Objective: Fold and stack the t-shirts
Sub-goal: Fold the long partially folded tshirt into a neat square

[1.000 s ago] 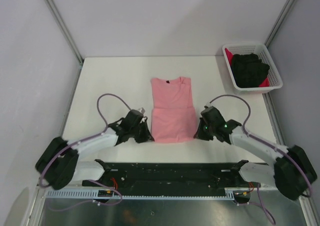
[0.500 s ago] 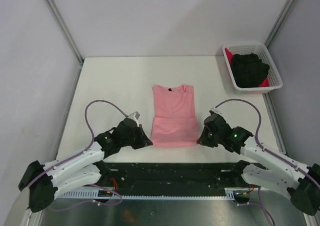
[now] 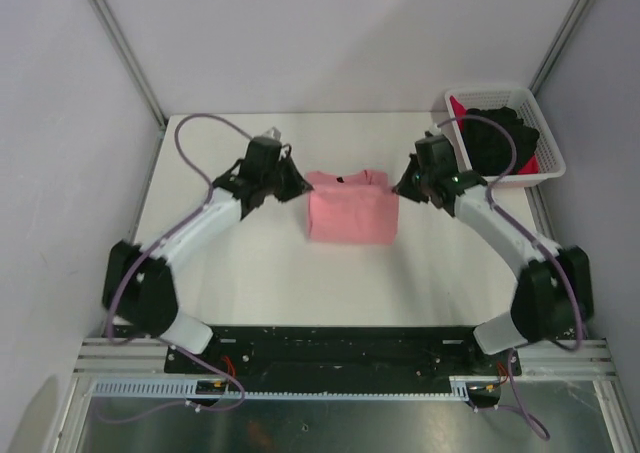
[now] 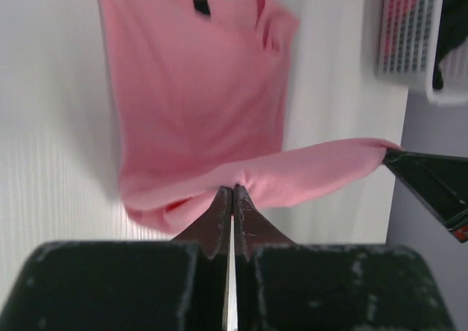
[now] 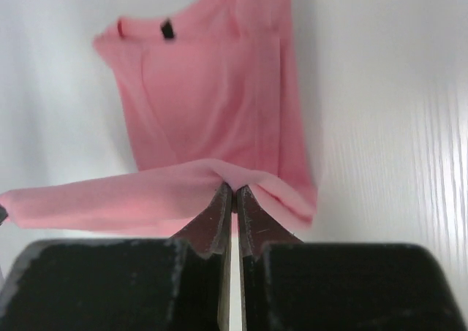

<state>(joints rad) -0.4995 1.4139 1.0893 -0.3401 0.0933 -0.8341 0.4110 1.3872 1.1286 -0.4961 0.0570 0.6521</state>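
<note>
The only label I can find is the dark neck label (image 4: 201, 5) inside the collar of the salmon-pink t-shirt (image 3: 350, 213). Any print on it is too small and blurred to read. The reference for position is the white lattice basket (image 3: 548, 145), which sits at the far right corner of the table (image 3: 250, 263), close to both table edges. The salmon-pink t-shirt lies on the table to the left of the basket and well apart from it. White tabletop shows around the shirt on every side, with the widest strip on the side away from the basket. The left gripper (image 3: 297, 183) is at the shirt edge farther from the basket, its fingers clenched on a corner of the hem. The right gripper (image 3: 402, 185) is at the shirt edge nearer the basket, between shirt and basket, and is likewise pinched tight on the other hem corner. In the top view the right arm's cable arcs across the basket's left part. Both wrist views show the hem raised and stretched in a band between the two grippers, above the flat collar half. From above, the shirt reads as a compact, doubled rectangle. Inside the basket a black t-shirt (image 3: 500, 133) is bunched on top of a bright red t-shirt (image 3: 457, 106).
</note>
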